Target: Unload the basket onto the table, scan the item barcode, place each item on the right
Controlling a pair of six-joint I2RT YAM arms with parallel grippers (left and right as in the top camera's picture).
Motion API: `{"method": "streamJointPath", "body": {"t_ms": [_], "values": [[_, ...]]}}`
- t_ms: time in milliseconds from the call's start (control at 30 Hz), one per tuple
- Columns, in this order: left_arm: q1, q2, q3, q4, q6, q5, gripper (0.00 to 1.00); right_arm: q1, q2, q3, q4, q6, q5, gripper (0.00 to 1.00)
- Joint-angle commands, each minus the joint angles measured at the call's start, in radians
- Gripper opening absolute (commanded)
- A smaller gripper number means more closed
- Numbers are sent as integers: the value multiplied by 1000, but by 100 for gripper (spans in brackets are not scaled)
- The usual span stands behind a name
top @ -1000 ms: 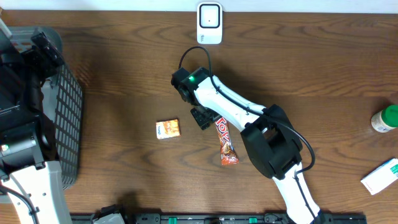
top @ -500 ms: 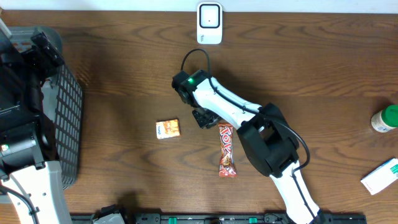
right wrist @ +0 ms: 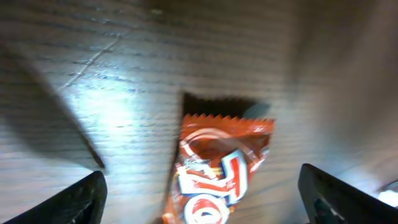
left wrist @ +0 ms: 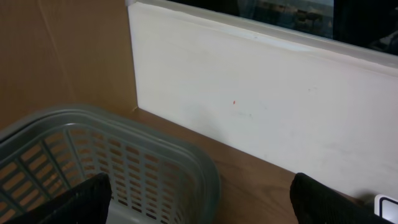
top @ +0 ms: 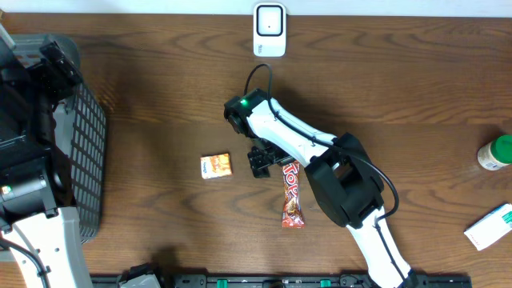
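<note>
With both dark fingers (left wrist: pixel 93 199) spread wide at the lower corners, the view shows a grey lattice basket (left wrist: pixel 124 163) at lower left on the brown desk (left wrist: pixel 255 180), before a white panel (left wrist: pixel 261 99).

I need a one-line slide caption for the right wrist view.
Open right pincer over an orange candy bar lying on the wooden table.

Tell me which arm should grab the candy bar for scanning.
Right. The right gripper hangs open over the candy bar, whose end shows between its fingers in the wrist view. The left gripper, also open, sits far off by the basket.
</note>
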Motion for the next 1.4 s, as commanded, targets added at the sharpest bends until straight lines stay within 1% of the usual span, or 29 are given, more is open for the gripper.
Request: {"method": "streamJointPath", "body": {"t_ms": [0, 67, 167, 267, 433, 600, 667, 700, 733, 867, 967, 1067, 1100, 1167, 1200, 1233, 1300, 1367], "values": [[-3, -1, 4, 2, -8, 10, 91, 11, 17, 6, 19, 134, -95, 91], [-3, -1, 4, 1, -8, 10, 91, 12, 17, 5, 51, 138, -115, 91], [-3, -1, 4, 1, -8, 10, 91, 10, 17, -19, 106, 163, -116, 94], [-3, -1, 3, 1, -8, 10, 91, 8, 17, -64, 131, 213, -116, 91], [-3, -1, 4, 2, -8, 9, 91, 8, 17, -74, 98, 225, -109, 84], [-3, -1, 4, 2, -8, 10, 91, 7, 15, -71, 64, 239, -104, 87], [-3, -1, 4, 2, -8, 10, 91, 8, 10, -63, 40, 255, -91, 93], [-3, -1, 4, 2, -8, 10, 91, 8, 6, -59, 29, 265, -80, 97], [-3, -1, 4, 2, -8, 10, 91, 7, -2, -55, 17, 279, -61, 99], [-3, -1, 4, 2, -8, 10, 91, 8, -38, -52, -39, 336, -3, 99], [-3, -1, 4, 1, -8, 9, 91, 8, -40, -57, -51, 369, -3, 99], [-3, -1, 4, 2, -8, 10, 91, 8, -40, -110, -3, 415, -6, 99], [-3, -1, 4, 2, -8, 10, 91, 6, -40, -166, 53, 425, -32, 99], [-3, -1, 4, 2, -8, 9, 91, 4, -40, -220, 129, 424, -74, 99], [-3, -1, 4, 2, -8, 10, 91, 4, -40, -237, 159, 415, -97, 95], [-3, -1, 4, 1, -8, 10, 91, 4, -40, -254, 199, 392, -124, 89], [-3, -1, 4, 1, -8, 10, 91, 4, -40, -286, 276, 352, -151, 70], [-3, -1, 4, 1, -8, 10, 91, 4, -40, -309, 321, 344, -150, 55]]}}
